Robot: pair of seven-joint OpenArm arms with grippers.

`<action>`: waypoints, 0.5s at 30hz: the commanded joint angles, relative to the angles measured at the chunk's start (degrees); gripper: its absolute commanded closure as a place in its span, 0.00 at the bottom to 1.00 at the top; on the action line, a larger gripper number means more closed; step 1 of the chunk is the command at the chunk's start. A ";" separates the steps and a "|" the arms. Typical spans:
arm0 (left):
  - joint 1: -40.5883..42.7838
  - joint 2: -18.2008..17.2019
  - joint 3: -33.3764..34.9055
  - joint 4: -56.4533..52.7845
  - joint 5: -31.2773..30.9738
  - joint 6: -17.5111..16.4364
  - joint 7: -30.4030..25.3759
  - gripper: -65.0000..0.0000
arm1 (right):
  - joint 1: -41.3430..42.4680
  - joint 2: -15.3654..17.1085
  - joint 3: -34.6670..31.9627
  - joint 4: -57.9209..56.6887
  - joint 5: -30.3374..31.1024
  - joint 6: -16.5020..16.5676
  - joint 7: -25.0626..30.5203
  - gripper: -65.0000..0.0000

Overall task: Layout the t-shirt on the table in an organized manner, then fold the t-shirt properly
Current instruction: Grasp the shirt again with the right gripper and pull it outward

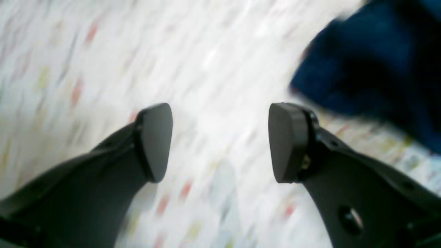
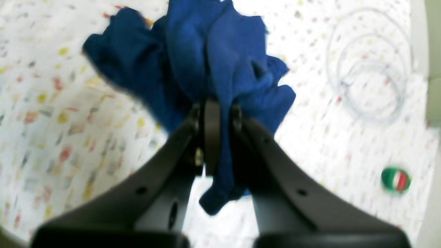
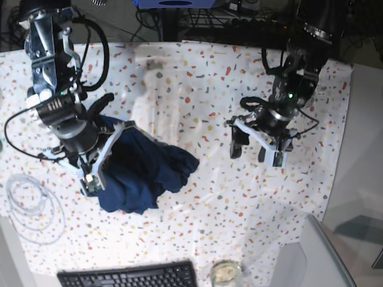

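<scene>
One plain dark navy blue soft-fabric t-shirt [image 3: 146,170] lies bunched in a crumpled heap on the worktop [image 3: 197,78], a large surface covered by a white cloth speckled with small red, yellow and grey flecks. The heap sits toward the left half of the base view, and no sleeve or hem can be made out in it.

Two black robot arms work over the worktop, each ending in one claw. The right claw [image 2: 217,119] is closed tight on a fold of the t-shirt; in its wrist view the blue cloth is pinched between the two dark pads, with a tail of fabric hanging below them and the rest of the garment bulging above. The left claw [image 1: 220,141] stands apart from the garment on the other side of the worktop, its two pads spread wide with nothing between them but speckled cloth; the t-shirt shows only as a blurred blue mass at the upper right corner of that wrist view.

Other things on the worktop, counted: one coil of thin pale cable [image 3: 29,206] looped near the edge, one small round green, white and red cap [image 2: 396,179], one black keyboard [image 3: 128,276] at the near edge, and one small clear round container [image 3: 225,272] beside the keyboard.
</scene>
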 commanded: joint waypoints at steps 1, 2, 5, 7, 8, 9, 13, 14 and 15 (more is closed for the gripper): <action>-1.80 -0.77 0.19 0.27 0.10 0.12 -1.32 0.35 | -1.00 0.07 0.16 0.63 0.54 -0.13 1.02 1.00; -2.68 -0.77 0.45 0.00 0.10 0.12 -1.32 0.35 | -2.59 0.07 0.07 0.46 1.86 0.13 1.72 1.00; -4.35 -0.77 0.28 -2.28 0.10 0.12 -1.32 0.35 | -8.74 0.51 0.51 0.46 7.93 3.56 4.18 1.00; -4.53 -1.04 0.28 -3.95 0.10 0.12 -1.32 0.35 | -11.99 0.60 0.51 -0.34 10.56 4.88 4.45 1.00; -4.53 -1.12 0.19 -4.66 0.10 0.12 -1.32 0.35 | -13.49 0.60 0.60 -0.86 10.91 5.49 4.53 1.00; -4.26 -1.74 -0.25 -5.27 0.10 0.12 -1.32 0.35 | -15.16 0.60 0.51 -1.57 10.91 5.76 4.80 1.00; -1.98 -2.97 -5.35 -7.56 0.10 0.12 -1.32 0.35 | -18.76 0.51 0.16 -5.87 10.91 5.76 5.41 1.00; -1.10 -3.15 -7.64 -7.73 0.10 -0.05 -1.32 0.35 | -18.59 0.51 0.51 -7.63 10.91 5.76 4.97 1.00; -0.48 -3.23 -9.57 -7.73 0.10 -0.05 -1.32 0.35 | -17.97 0.60 0.51 -9.48 10.91 5.76 4.89 1.00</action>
